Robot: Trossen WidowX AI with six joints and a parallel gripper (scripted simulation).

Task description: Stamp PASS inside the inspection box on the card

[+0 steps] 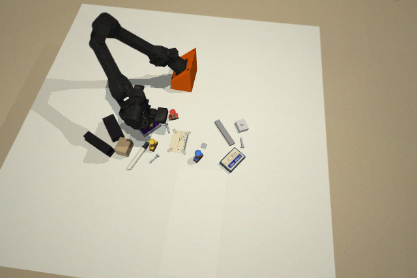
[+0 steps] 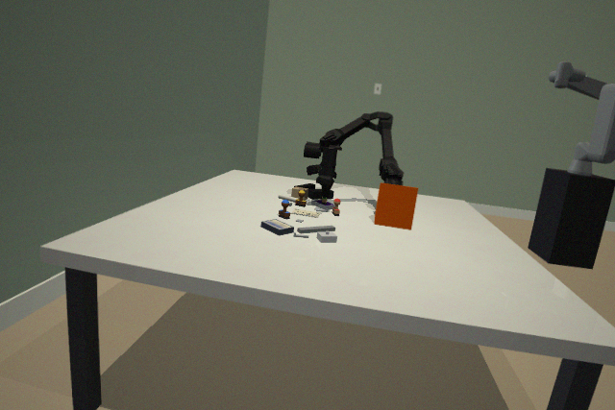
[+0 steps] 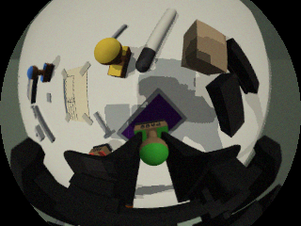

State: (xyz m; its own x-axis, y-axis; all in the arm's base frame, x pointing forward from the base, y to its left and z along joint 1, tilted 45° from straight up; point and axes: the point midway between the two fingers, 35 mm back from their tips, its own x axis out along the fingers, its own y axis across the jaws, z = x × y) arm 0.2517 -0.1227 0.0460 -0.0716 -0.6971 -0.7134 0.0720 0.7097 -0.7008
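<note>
My gripper [image 3: 151, 135] is shut on a stamp with a green knob [image 3: 153, 153] [image 1: 151, 124]. The lettering on its base is too small to read surely. The stamp is low over the purple ink pad [image 3: 160, 104] [image 1: 144, 131], its base overlapping the pad's near part in the wrist view; whether it touches the pad cannot be told. The cream card [image 1: 175, 140] [image 3: 81, 94] is taped flat at its corners beside the pad. It bears fine printing; its inspection box and any print in it are too small to make out.
A red-knobbed stamp [image 1: 172, 113], a yellow-knobbed stamp [image 1: 152, 142] [image 3: 107, 51] and a blue-knobbed stamp [image 1: 197, 154] stand around the card. A marker [image 1: 135, 159], brown block [image 1: 123, 147] and two black blocks [image 1: 112, 127] lie beyond the pad. A labelled case [image 1: 232, 159] and grey bar [image 1: 224, 132] lie clear of the card.
</note>
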